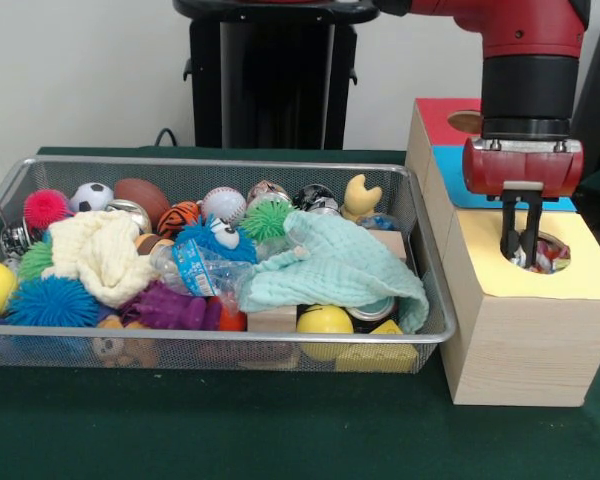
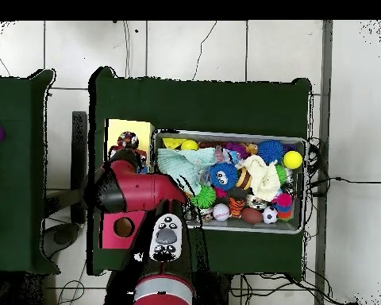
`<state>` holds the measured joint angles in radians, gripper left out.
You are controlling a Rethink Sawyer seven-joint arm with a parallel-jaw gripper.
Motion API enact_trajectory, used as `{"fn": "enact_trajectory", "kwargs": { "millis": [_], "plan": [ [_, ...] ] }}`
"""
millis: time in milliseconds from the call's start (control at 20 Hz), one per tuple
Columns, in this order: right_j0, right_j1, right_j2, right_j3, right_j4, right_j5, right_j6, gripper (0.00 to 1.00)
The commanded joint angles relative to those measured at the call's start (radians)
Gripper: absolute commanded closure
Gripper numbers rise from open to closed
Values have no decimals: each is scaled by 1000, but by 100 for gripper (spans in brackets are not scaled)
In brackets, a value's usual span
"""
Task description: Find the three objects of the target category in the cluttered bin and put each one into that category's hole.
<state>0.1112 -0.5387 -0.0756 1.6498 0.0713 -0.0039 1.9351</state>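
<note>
Gripper, right of frame, fingers nearly together on a colourful crinkly item in the yellow hole; bin cloth is soft, light: pinch a fold.

A lab: pedestal-mounted robot arm, green-covered test table, tiled floor.

One camera sits low and close, higher than the wire bin, looking down across it toward the wall; the wooden box stands right of the bin. The other hangs high, looking straight down, with the bin small and the box left of it. Both cover bin, box and arm.
</note>
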Motion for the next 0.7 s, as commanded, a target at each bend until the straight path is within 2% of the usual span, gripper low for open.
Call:
{"fn": "enact_trajectory", "kwargs": {
  "millis": [50, 250, 300, 700],
  "plan": [
    [-23, 117, 12, 57, -44, 55, 95, 100],
    [-15, 122, 2, 51, -52, 41, 90, 100],
    [-10, 124, -4, 49, -53, 32, 91, 0],
    [4, 128, -17, 54, -43, -6, 107, 0]
  ]
}}
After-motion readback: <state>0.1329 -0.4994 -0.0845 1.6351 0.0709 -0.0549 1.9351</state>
